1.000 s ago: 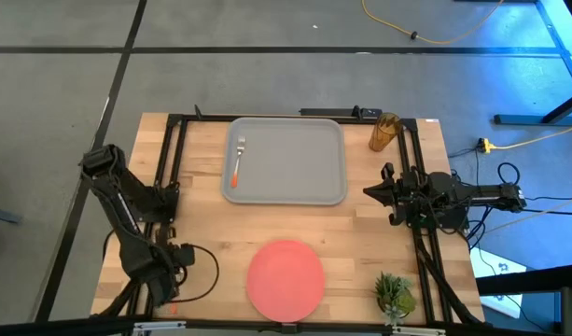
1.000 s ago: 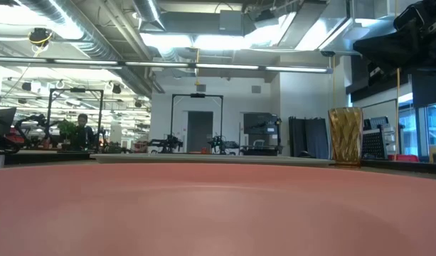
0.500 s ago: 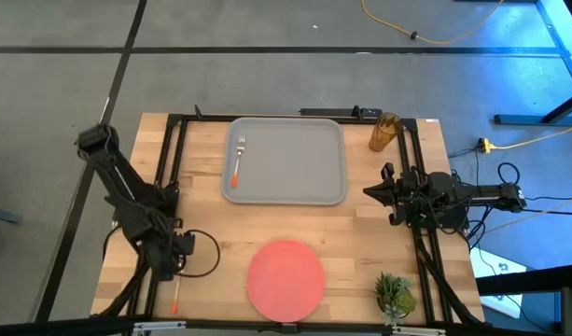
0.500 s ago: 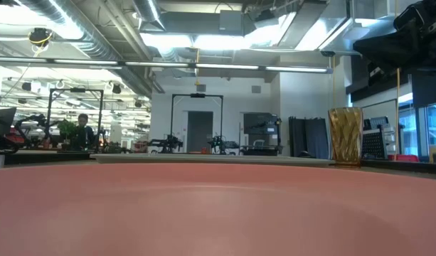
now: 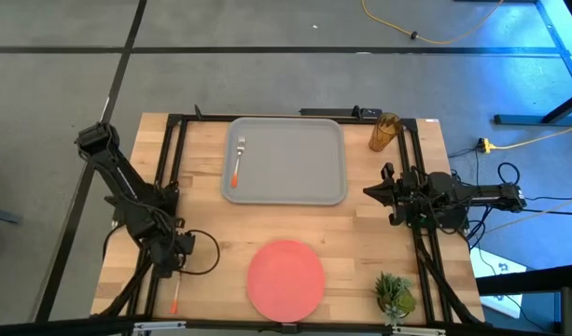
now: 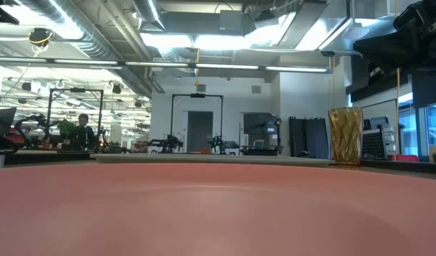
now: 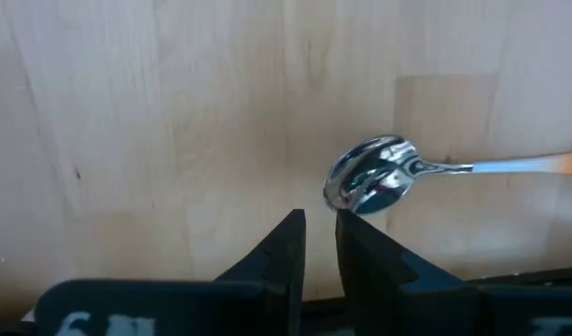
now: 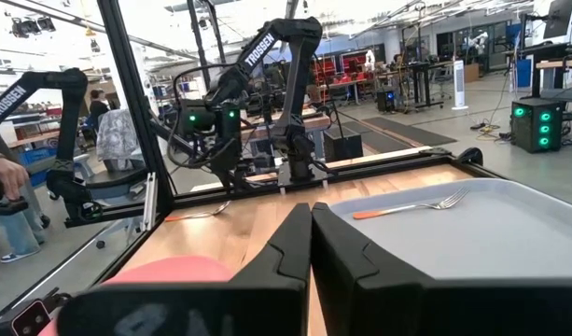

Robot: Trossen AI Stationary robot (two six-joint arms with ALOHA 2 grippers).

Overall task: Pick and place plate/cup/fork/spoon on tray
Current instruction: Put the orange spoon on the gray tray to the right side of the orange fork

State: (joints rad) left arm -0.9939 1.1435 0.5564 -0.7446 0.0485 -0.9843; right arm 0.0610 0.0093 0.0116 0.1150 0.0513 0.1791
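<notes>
The spoon point(image 5: 176, 297) lies flat on the wood near the table's near left corner; its silver bowl point(image 7: 369, 177) points toward my left gripper point(image 7: 320, 245). That gripper hangs just far of the bowl, fingers a narrow gap apart and empty. The coral plate point(image 5: 286, 278) lies at the near middle. The fork point(image 5: 238, 159) lies on the left part of the grey tray point(image 5: 304, 187). The amber cup point(image 5: 385, 131) stands upright at the far right. My right gripper point(image 5: 374, 191) is shut and empty at the right, beside the tray.
A small green plant point(image 5: 393, 294) stands at the near right corner. A black frame point(image 5: 169, 168) runs along the table's left, far and right sides. The plate point(image 6: 218, 213) fills the low view's bottom. People show in the room beyond the table point(image 8: 6, 196).
My left gripper has drawn back from over the spoon toward the table's far edge, and it has come down lower. The spoon, mostly covered a second ago, now shows more of its handle on the table.
</notes>
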